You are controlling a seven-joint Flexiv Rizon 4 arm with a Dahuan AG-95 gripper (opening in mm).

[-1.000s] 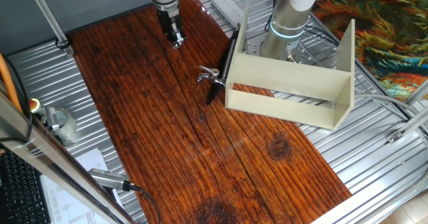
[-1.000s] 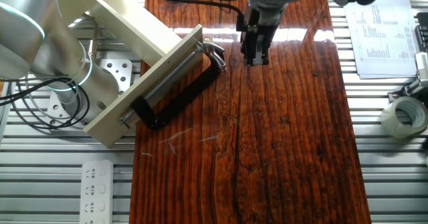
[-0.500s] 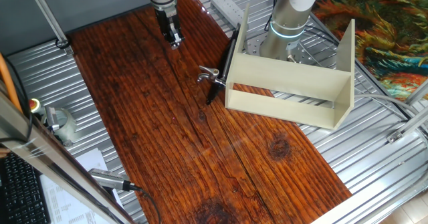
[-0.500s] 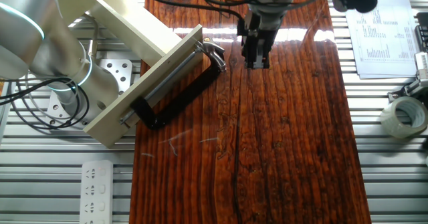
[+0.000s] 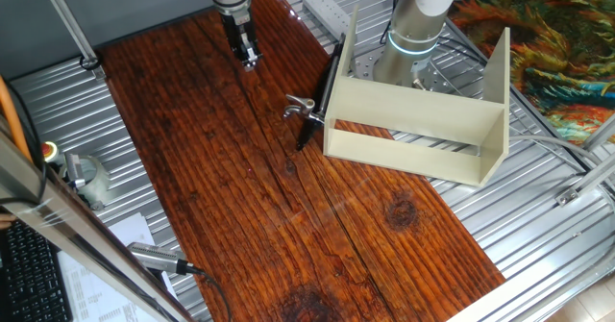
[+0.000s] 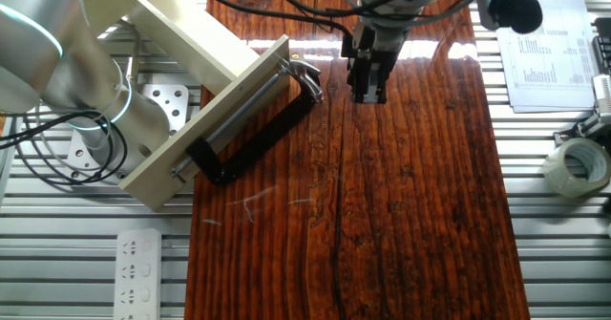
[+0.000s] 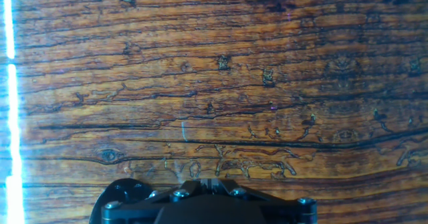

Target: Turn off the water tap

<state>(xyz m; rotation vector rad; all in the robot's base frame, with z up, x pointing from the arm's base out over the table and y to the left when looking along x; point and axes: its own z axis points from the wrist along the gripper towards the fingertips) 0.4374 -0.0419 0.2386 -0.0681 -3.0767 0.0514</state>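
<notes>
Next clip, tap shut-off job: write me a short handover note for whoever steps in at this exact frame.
Gripper: the dark two-finger gripper hangs over bare wooden tabletop, holding nothing; the fixed views suggest the jaws are together, but that is not certain, and the hand view shows only wood grain.

Things: the small silvery metal water tap juts from a silvery rod along the side board of the beige open box, with a black C-clamp alongside it.

Done: nothing visible; gripper and tap are apart.

Left: move to the tap, engage its lever, turn it off.

Red-brown streaky table [image 5: 221, 187] (silvery water tap [image 5: 298, 106])
</notes>
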